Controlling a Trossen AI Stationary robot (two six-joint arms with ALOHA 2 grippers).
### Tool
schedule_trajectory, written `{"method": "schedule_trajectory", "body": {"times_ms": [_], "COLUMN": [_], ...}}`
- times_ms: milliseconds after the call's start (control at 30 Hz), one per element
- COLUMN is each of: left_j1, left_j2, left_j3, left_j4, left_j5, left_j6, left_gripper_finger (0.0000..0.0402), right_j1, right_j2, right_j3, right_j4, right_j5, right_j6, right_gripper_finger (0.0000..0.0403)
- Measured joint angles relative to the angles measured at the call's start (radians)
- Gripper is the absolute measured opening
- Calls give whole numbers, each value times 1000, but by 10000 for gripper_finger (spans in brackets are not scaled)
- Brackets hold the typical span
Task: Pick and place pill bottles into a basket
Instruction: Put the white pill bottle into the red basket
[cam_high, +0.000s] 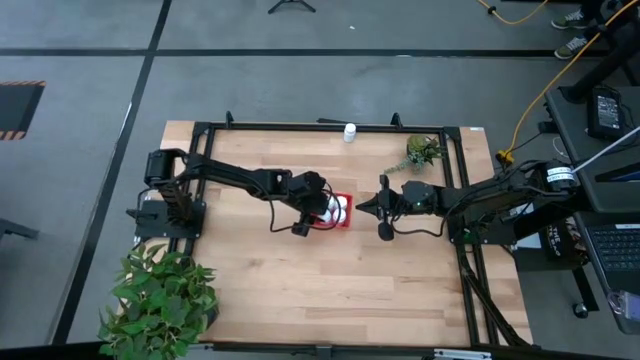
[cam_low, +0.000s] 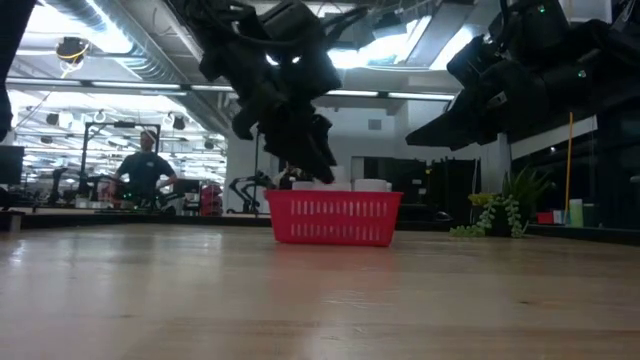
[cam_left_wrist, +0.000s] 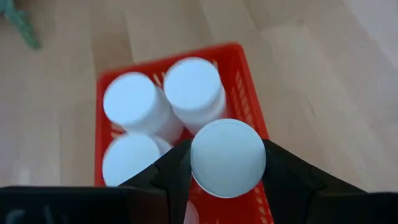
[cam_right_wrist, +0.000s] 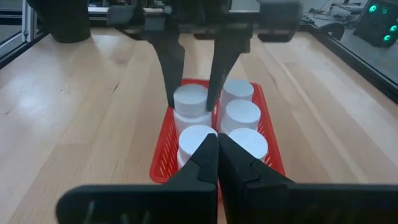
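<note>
A small white cylindrical pill bottle (cam_left_wrist: 227, 157) is gripped by the left gripper (cam_right_wrist: 193, 96) above the red perforated plastic basket (cam_right_wrist: 163, 155), apparently for lowering among those already inside, while the right gripper (cam_right_wrist: 217, 146), fingers closed on nothing, waits beside it.

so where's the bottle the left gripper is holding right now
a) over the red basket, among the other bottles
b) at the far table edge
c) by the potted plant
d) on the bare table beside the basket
a: the left gripper is shut on a pill bottle over the red basket, among other bottles.
</note>
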Motion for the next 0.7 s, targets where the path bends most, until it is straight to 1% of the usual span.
{"method": "schedule_trajectory", "body": {"times_ms": [267, 467, 700], "left_j1": [0, 0, 0], "left_j2": [42, 42, 42], "left_j3": [1, 1, 1], "left_j4": [28, 28, 28], "left_j5": [-1, -1, -1], "left_j6": [-3, -3, -4], "left_gripper_finger": [156, 182, 184], "right_j1": [0, 0, 0], "right_j2": [0, 0, 0], "right_j3": [0, 0, 0], "right_j4": [-8, -10, -10], "right_j5": [0, 0, 0], "right_j6": [1, 0, 0], "right_gripper_finger": [3, 3, 3]}}
